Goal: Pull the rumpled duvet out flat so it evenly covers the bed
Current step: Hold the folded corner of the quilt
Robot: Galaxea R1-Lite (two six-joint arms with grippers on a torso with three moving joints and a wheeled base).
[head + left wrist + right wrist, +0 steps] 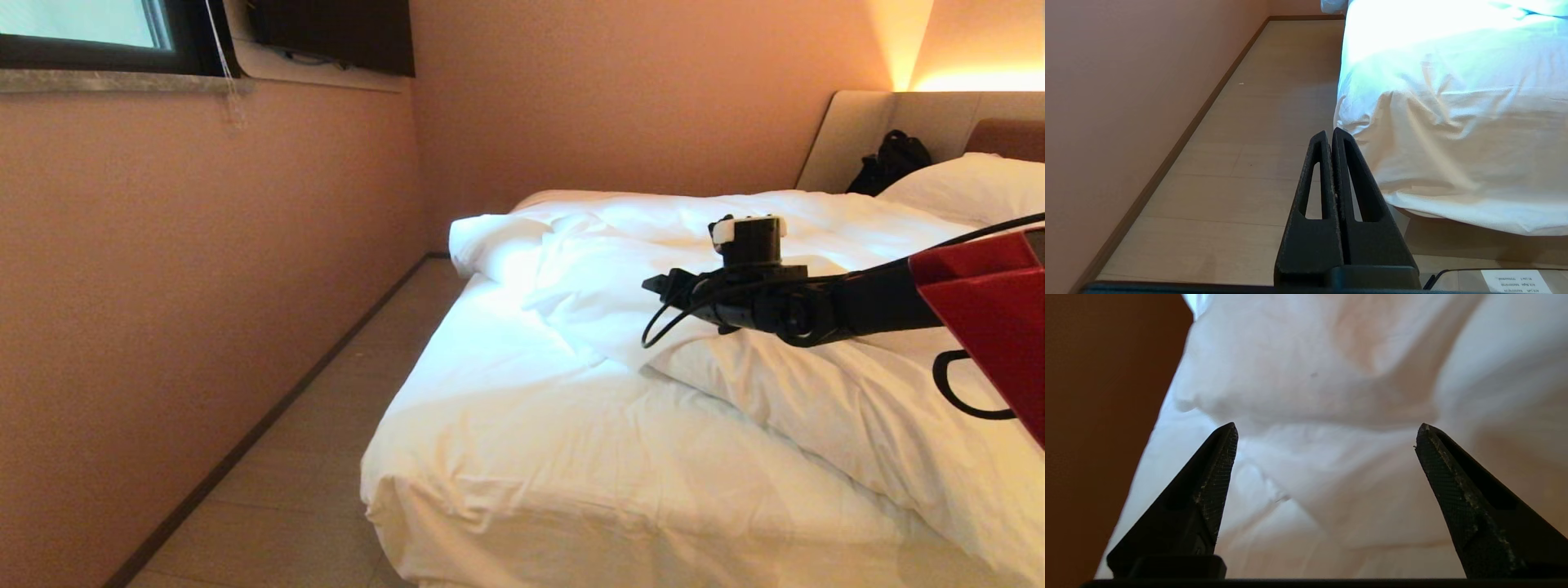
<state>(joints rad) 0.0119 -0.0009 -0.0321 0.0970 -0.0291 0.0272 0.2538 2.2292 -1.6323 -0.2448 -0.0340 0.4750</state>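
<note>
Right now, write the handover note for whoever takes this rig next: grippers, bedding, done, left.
Right gripper: open, nothing held, over the rumpled duvet.
Left gripper: shut, empty, parked well above the floor off the bed's corner.
Duvet: bunched toward the headboard side, folded edge running diagonally; the foot end shows bare sheet.
Done: nothing visibly flat yet.
Left: grip the duvet's edge, pull it toward the foot, even it out.

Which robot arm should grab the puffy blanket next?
Probably the right. The right gripper is open just over the rumpled duvet; the left gripper is shut, well above the floor.
</note>
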